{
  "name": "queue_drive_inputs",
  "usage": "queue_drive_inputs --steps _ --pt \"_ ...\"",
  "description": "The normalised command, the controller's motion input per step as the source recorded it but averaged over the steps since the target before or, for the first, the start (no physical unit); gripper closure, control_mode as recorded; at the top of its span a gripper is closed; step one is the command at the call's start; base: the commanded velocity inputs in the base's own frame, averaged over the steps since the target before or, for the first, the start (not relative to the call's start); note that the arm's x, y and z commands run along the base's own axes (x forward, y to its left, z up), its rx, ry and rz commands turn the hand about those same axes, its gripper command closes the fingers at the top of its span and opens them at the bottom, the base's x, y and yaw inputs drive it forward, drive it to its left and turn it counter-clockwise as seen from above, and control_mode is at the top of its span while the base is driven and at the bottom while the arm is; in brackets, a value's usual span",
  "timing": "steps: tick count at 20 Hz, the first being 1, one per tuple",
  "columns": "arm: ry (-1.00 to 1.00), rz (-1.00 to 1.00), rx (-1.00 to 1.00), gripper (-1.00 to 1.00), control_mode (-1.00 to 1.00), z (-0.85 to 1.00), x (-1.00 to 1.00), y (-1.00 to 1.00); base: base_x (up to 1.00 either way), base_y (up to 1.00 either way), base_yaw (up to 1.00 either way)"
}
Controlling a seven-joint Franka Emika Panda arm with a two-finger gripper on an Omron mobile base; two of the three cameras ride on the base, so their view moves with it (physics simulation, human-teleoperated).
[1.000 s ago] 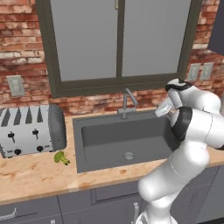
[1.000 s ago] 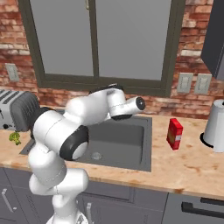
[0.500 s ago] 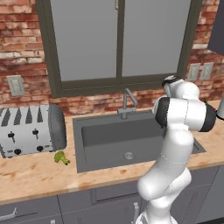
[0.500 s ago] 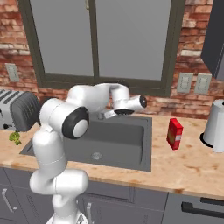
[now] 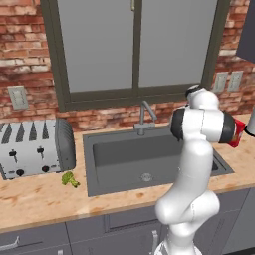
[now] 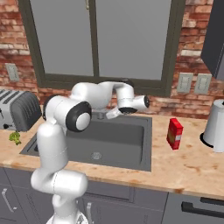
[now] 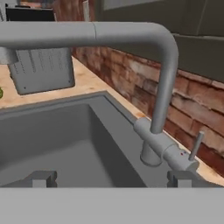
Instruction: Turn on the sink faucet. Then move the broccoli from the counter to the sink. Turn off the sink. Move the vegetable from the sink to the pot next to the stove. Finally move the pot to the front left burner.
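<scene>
You are closing on the faucet with the gripper spread wide and empty; the broccoli is lying by the toaster. Drifting sideways risks bumping the spout instead of the thin handle.

My two base views look forward and down from behind my arm, left and right, sharing the sink and faucet. My hand view sits close to the faucet, facing the toaster.
</scene>
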Motion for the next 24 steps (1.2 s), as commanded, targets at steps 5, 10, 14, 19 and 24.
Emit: queue_drive_inputs --steps 5,10,14,19,24 --pt "-0.12 0.08 0.01 -1.0 -1.0 -0.12 0.0 0.37 0.0 0.0 0.0" --pt "-0.05 0.01 0.01 -1.0 -1.0 -0.01 0.08 0.41 0.0 0.0 0.0" --pt "0.0 0.0 0.0 -1.0 -1.0 0.0 0.16 0.22 0.0 0.0 0.0" --pt "0.0 0.0 0.0 -1.0 -1.0 0.0 0.22 0.03 0.0 0.0 0.0" --pt "0.0 0.0 0.03 -1.0 -1.0 0.0 0.12 -0.08 0.0 0.0 0.0"
